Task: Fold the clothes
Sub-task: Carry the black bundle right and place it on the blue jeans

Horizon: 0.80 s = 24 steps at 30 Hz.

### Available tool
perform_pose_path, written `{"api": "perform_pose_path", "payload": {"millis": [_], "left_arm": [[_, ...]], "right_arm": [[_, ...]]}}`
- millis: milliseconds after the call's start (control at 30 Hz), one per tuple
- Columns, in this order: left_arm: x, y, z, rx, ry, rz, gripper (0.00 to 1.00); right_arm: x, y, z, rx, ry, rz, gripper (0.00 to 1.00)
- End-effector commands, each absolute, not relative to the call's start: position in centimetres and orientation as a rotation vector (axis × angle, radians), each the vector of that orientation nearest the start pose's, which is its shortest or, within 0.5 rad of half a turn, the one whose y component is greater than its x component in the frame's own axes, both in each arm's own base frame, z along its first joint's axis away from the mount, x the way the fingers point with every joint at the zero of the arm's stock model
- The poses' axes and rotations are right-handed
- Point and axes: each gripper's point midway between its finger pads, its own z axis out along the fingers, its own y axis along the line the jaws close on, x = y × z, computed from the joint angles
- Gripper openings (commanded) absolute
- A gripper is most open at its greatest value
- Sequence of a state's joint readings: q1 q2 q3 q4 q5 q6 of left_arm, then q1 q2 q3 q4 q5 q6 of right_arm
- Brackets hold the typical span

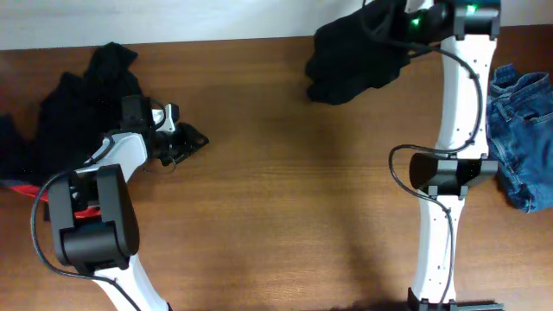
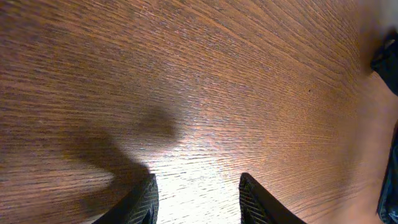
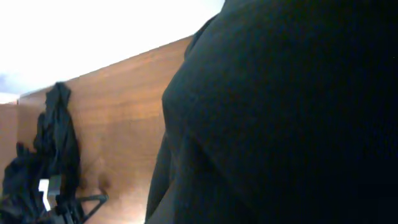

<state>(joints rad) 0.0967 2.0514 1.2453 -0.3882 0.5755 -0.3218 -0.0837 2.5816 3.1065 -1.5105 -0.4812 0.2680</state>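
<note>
step: carrying one garment, lifted off the table, over to the jeans, by the look of it; no fold made yet on anything in view
right gripper (image 1: 400, 28): buried in the top of a black garment (image 1: 354, 56) at the far edge of the table (image 1: 285, 199); clamped on it
black garment: bunched, not spread out; fills most of the right wrist view, close to the lens
right arm pose: stretched almost full length from near edge to far edge, elbow about mid-table, just beside the denim jeans (image 1: 518, 130)
left gripper (image 2: 198, 183): fingers spread, nothing between them, bare wood and own shadow underneath, hovering low
left arm pose: folded over its base, wrist pointing toward table centre, just beside the black pile (image 1: 82, 99)
black pile: crumpled heap at the left edge, red-edged piece (image 1: 17, 185) poking out near the left arm base
jeans: crumpled at the right edge, no gripper on them
next move: probably carry the black garment right, over to the jeans, and release it; calls for a sure hold; left gripper free
risk: limp cloth, likely to slump into a lump if released before spread
</note>
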Motion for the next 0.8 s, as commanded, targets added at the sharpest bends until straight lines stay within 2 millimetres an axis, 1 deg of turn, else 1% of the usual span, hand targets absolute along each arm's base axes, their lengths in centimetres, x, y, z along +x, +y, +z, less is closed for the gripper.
{"api": "perform_pose_path", "payload": {"millis": [0,33,100,133,167,233,267,400,533,567,633,667,700,733,767], "left_arm": [[43.4,-4.8,-0.4,-0.457,2.730,-0.808,0.42],[43.4,-4.8,-0.4,-0.457,2.730,-0.808,0.42],[43.4,-4.8,-0.4,-0.456,2.730,-0.808,0.42],[43.3,-4.8,-0.4,-0.456,2.731,-0.809,0.42],[43.3,-4.8,-0.4,-0.457,2.731,-0.809,0.42],[43.3,-4.8,-0.4,-0.458,2.733,-0.808,0.42],[43.3,-4.8,-0.4,-0.459,2.734,-0.808,0.42],[43.2,-4.8,-0.4,-0.460,2.738,-0.809,0.42],[43.0,-4.9,-0.5,-0.466,2.748,-0.810,0.42],[42.9,-4.9,-0.6,-0.468,2.752,-0.810,0.42],[42.7,-4.9,-0.6,-0.472,2.758,-0.811,0.42],[42.6,-4.9,-0.7,-0.474,2.761,-0.811,0.42],[42.6,-4.9,-0.6,-0.475,2.762,-0.811,0.42],[42.6,-4.9,-0.7,-0.476,2.764,-0.811,0.42],[42.6,-4.9,-0.7,-0.476,2.764,-0.811,0.42]], "right_arm": [[55.2,-0.2,28.8,0.375,2.381,0.664,0.04],[55.2,-0.8,28.8,0.398,2.374,0.660,0.04],[55.3,-2.6,29.1,0.446,2.349,0.642,0.04],[55.4,-3.1,29.1,0.467,2.344,0.634,0.04],[55.3,-4.1,29.5,0.490,2.328,0.621,0.04],[55.2,-5.2,29.9,0.506,2.309,0.610,0.04],[55.1,-6.4,30.4,0.522,2.286,0.597,0.04],[54.5,-9.3,31.9,0.558,2.231,0.564,0.04],[53.5,-12.6,33.1,0.614,2.186,0.526,0.04],[53.0,-13.7,33.4,0.635,2.172,0.513,0.04],[52.5,-15.2,33.7,0.662,2.156,0.498,0.04],[51.8,-16.4,34.0,0.687,2.142,0.484,0.04],[51.5,-17.0,34.2,0.699,2.135,0.477,0.04],[50.9,-18.2,34.5,0.722,2.121,0.465,0.04],[50.5,-18.7,34.7,0.733,2.115,0.458,0.04]]}}
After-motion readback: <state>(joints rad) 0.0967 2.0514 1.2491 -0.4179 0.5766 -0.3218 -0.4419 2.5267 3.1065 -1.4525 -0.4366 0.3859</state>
